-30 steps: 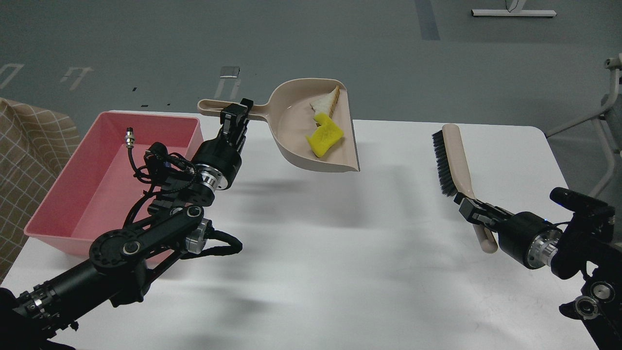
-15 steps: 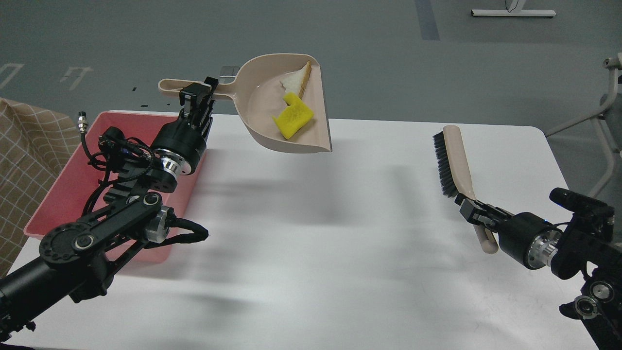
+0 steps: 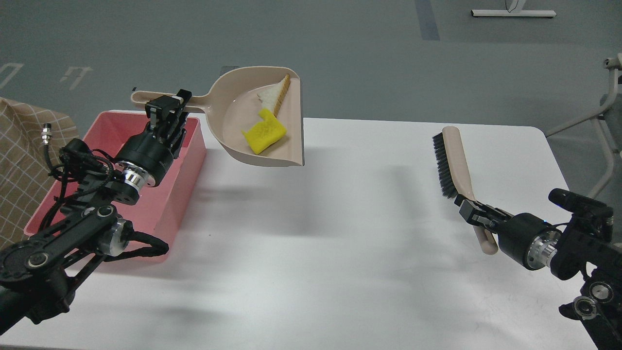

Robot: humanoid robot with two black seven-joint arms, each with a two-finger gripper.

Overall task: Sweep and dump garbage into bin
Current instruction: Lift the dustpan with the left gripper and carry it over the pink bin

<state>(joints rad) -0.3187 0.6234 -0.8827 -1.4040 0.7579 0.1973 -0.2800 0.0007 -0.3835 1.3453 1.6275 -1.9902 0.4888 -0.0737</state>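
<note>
My left gripper is shut on the long handle of the beige dustpan and holds it in the air above the table. In the pan lie the garbage: a white bread wedge with brown crust and a bright yellow spongy chunk. The pan's open lip faces right, just right of the pink bin, which stands at the table's left edge; my left arm covers part of it. My right gripper is shut on the handle of a beige brush with black bristles, held above the table's right side.
The white table spans the view. A checked beige cloth lies left of the bin. A grey floor lies beyond the table's far edge, with a metal frame at the far right.
My left arm has carried the dustpan with both scraps steadily leftward, toward the pink bin. The right gripper and the brush have not moved.
</note>
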